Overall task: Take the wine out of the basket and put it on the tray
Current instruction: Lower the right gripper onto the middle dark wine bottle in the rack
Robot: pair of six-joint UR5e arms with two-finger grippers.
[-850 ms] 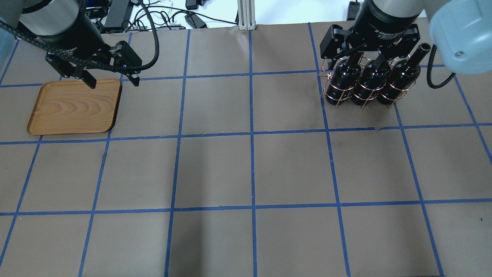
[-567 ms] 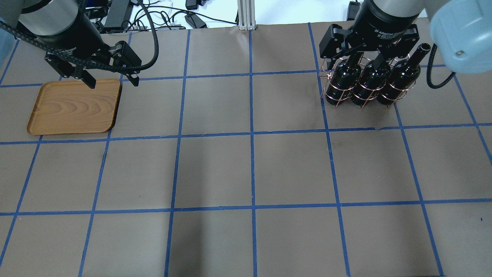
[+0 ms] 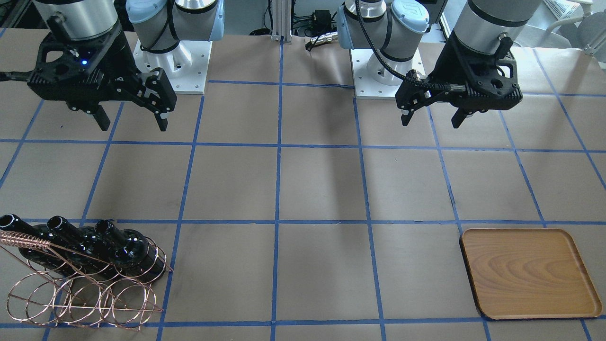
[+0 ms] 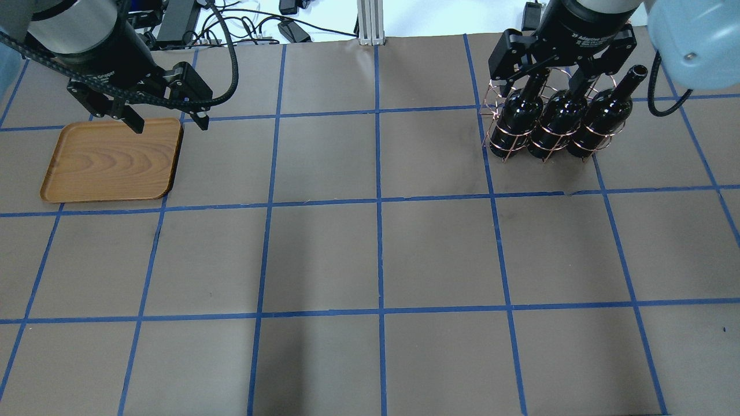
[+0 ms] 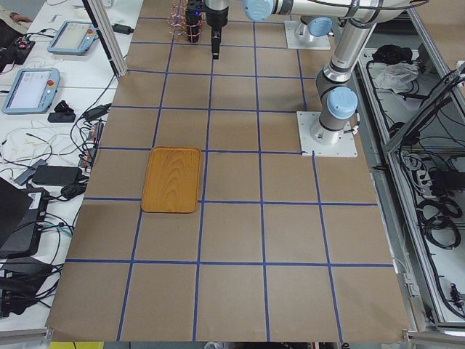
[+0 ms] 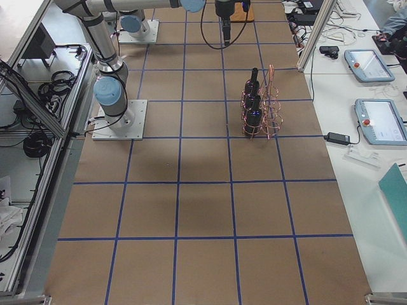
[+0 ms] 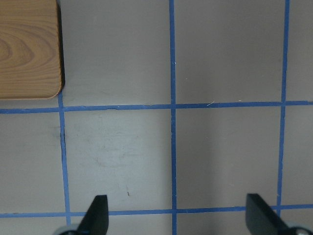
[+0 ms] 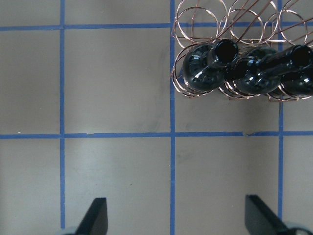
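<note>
Brown paper taped into a blue grid covers the table (image 4: 381,254). Over its near side the right gripper (image 3: 132,125) hangs with its fingers spread wide and nothing between them, short of the bottles. The left gripper (image 3: 431,123) hangs spread the same way over on the left. At the far right the wine (image 4: 518,115) stands neck up beside two twins, shoulder to shoulder in the wire rings of the basket (image 3: 80,289). With bottles packed this close, a wide-open finger could clip a neighbouring neck, and a lift off the vertical could catch a ring and drag the basket, which looks light. Glossy glass may also slip in a neck pinch. At the far left lies the tray (image 4: 110,159), well apart, so the carry is long.
</note>
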